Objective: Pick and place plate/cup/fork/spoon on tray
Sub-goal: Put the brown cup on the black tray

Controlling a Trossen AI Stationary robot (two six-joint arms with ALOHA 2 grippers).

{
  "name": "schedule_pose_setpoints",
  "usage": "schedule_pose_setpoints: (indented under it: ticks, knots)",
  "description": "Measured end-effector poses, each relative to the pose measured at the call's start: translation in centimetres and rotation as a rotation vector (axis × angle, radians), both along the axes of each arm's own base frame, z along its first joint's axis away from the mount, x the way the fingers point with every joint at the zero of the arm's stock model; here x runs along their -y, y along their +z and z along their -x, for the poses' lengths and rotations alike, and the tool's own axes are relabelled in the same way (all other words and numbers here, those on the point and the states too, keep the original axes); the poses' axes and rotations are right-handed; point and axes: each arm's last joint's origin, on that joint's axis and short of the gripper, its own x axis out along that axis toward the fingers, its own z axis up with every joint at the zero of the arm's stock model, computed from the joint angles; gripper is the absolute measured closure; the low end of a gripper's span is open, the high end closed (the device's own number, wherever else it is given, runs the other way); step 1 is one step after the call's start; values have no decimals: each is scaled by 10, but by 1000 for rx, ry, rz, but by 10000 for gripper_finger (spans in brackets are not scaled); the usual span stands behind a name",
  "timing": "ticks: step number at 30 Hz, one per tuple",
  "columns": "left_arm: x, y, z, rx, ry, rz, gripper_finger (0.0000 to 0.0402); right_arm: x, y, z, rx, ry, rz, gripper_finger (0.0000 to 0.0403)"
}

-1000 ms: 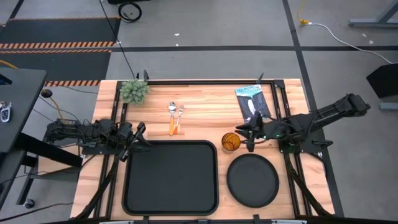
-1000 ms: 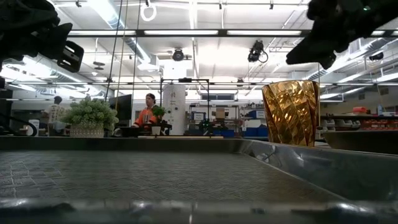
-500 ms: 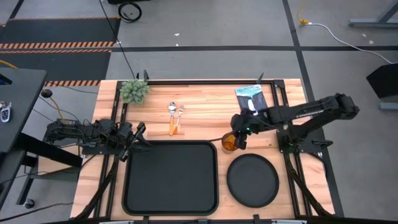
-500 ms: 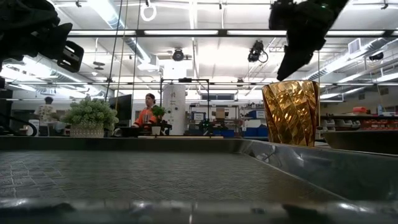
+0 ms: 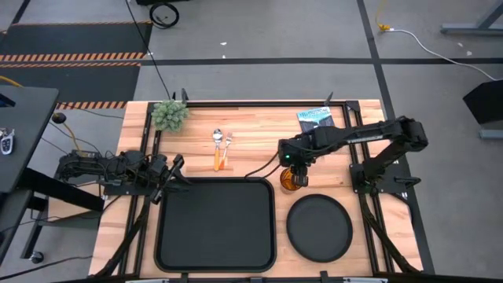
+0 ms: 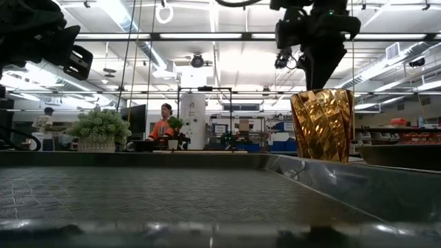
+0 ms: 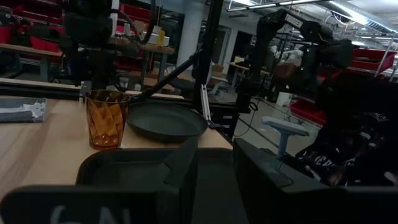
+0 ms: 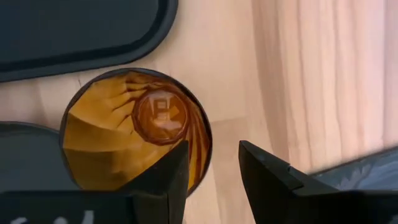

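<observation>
Your right gripper (image 5: 292, 163) hangs directly above the cup (image 5: 291, 181), and in the high view the gripper's body hides part of the cup's far rim. The right wrist view looks straight down into the cup (image 8: 138, 129): the two dark fingers (image 8: 163, 180) stand spread with a gap between them, straddling the wall of the cup on its right-hand side, one fingertip over the inside, the other over bare wood. You cannot tell from any view whether the tips have dropped below the rim; in the low view the gripper (image 6: 322, 52) shows just above the cup's (image 6: 322, 124) top edge.

The cup stands upright on the table (image 5: 259, 126), just off the tray's (image 5: 216, 224) 2 o'clock corner and at about 11 o'clock from the plate (image 5: 319, 226). The plate lies flat just beside the tray's right edge. The tray carries nothing that shows.

The fork (image 5: 227, 152) and spoon (image 5: 217, 149) lie side by side beyond the tray at its 12 o'clock, the spoon on the left; their orange handles are too small to tell whether they touch.

Your left gripper (image 5: 171, 179) waits at the tray's 10 o'clock corner, fingers (image 7: 186, 165) parted. A small plant (image 5: 169, 115) and a printed packet (image 5: 315, 117), partly covered by the right arm, sit along the far edge.
</observation>
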Motion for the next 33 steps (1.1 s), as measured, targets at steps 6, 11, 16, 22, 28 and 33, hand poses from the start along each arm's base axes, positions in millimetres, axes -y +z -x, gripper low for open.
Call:
schedule_pose_setpoints:
  ticks: [6, 11, 16, 22, 28, 33]
  knots:
    - [0, 0, 0, 0, 0, 0, 292, -1, -7, -12, -85, 26, -29, 259]
    - [0, 0, 0, 0, 0, 0, 292, -1, -15, -19, -133, 32, -38, 261]
    - [0, 0, 0, 0, 0, 0, 292, -1, -27, -24, -180, 31, -37, 280]
    - [0, 0, 0, 0, 0, 0, 292, 0, -28, -24, -190, 27, -15, 330]
    - [0, 0, 0, 0, 0, 0, 292, 0, -27, -24, -182, 21, -30, 382]
    - [0, 0, 0, 0, 0, 0, 292, -1, -24, -25, -176, 29, -44, 390]
